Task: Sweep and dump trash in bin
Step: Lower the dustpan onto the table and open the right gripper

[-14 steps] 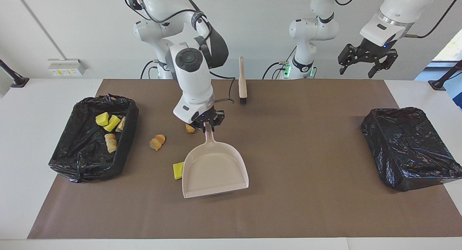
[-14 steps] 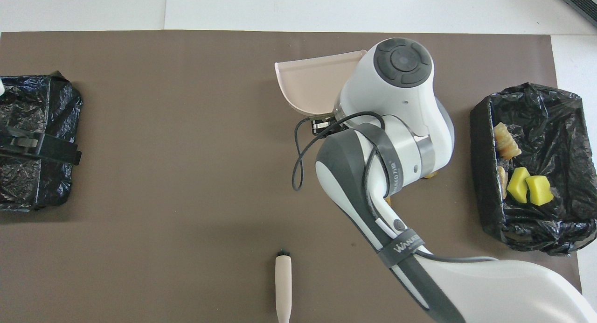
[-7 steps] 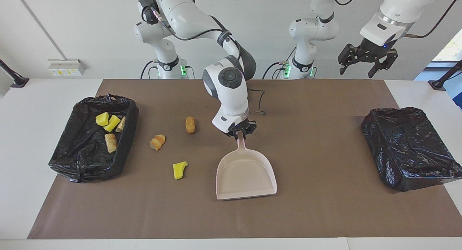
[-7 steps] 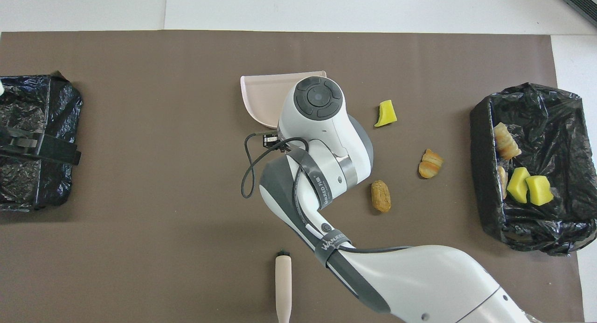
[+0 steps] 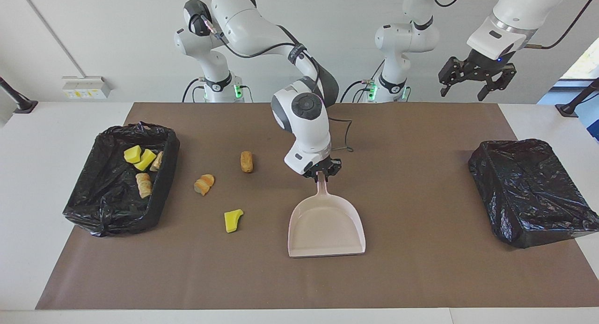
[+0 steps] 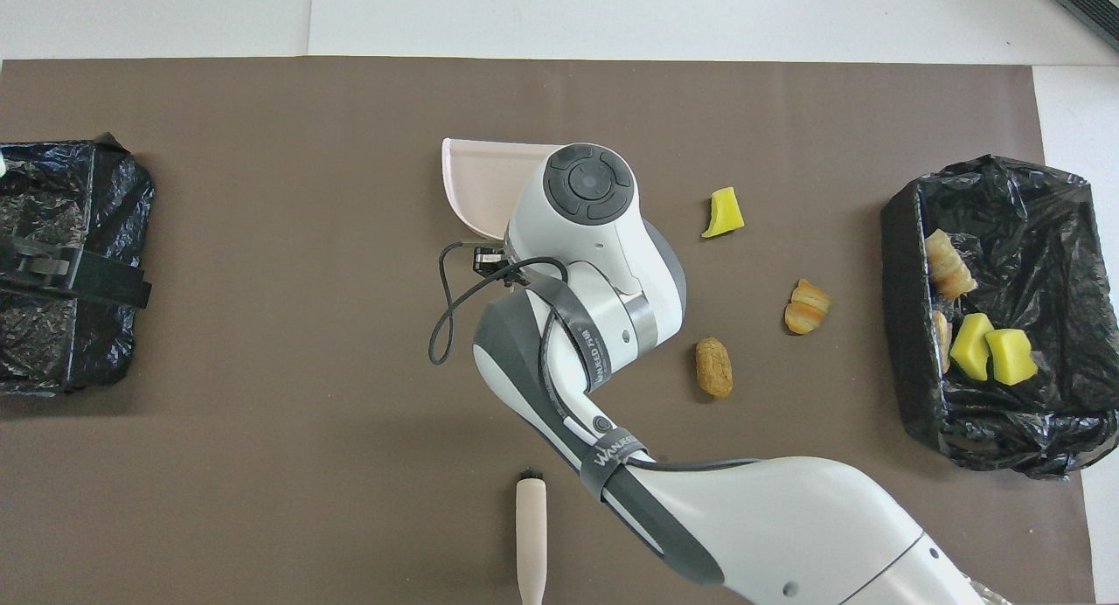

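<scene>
The right gripper (image 5: 322, 170) is clenched on the end of the slim handle of the pale pink plastic dustpan (image 5: 326, 225), whose open mouth faces away from the robots and whose pan appears to rest on the brown mat covering the surface (image 5: 412, 277). The left gripper (image 5: 477, 78) hangs released, high over the left arm's end of the surface, waiting. Three pieces of trash remain on the mat toward the right arm's end: a yellow foam wedge (image 5: 232, 220), an orange-tan striped croissant-shaped piece (image 5: 204, 184) nearer the robots, and a brown oblong roll (image 5: 246, 161) nearer still. None touches the dustpan. More wedges and croissant pieces already lie in the glossy black bag-lined bin (image 5: 107, 211) at that end; a second, similar black bin (image 5: 529, 193) sits at the left arm's end. A cream-handled brush (image 6: 531, 535) lies on the mat close to the robots. Judgement: the bits look light and soft, the foam likely to bounce or skid ahead of a sweep. The dustpan looks stiff and light; held at the handle end it may tip, so a grip lower on the handle would steady it. The brush is best taken mid-handle.
</scene>
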`<state>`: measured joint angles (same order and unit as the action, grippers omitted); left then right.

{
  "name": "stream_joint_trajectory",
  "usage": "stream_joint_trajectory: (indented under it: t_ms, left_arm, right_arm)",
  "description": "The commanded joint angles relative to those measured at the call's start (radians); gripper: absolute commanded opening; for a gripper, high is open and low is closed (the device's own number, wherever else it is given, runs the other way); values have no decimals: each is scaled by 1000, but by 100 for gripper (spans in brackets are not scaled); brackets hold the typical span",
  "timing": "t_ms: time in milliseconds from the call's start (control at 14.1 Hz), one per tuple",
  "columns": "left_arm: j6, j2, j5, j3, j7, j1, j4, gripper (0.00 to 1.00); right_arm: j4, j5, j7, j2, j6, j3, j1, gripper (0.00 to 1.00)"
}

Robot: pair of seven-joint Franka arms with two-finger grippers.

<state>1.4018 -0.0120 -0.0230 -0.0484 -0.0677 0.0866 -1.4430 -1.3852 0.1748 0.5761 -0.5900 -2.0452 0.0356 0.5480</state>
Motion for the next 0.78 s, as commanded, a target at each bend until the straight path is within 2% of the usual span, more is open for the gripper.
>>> stream_joint_trajectory:
  t_ms: [0,213,426,497,568,710]
  left_arm:
    - [43,-16,17,-4,-3,-5,-19,100]
    - [68,-6,14,-5,-3,-2,-27,100]
    - [92,-3,12,-5,-6,-2,-30,100]
    - [95,-2,12,-5,-6,-2,-31,100]
    - [98,1,12,-7,-6,-2,-31,100]
    - [105,3,11,-5,-9,-4,-33,100]
  right_arm:
    - [6,14,21,1,-9,13,-10,0]
    - [-50,17,-13,22,-23,13,-8,1]
    - [-86,22,-61,39,-27,15,-11,22]
    - [-86,20,-65,39,-26,13,-14,46]
    - [-84,17,-74,39,-23,15,-14,99]
    - [-80,8,-81,38,-15,13,-16,100]
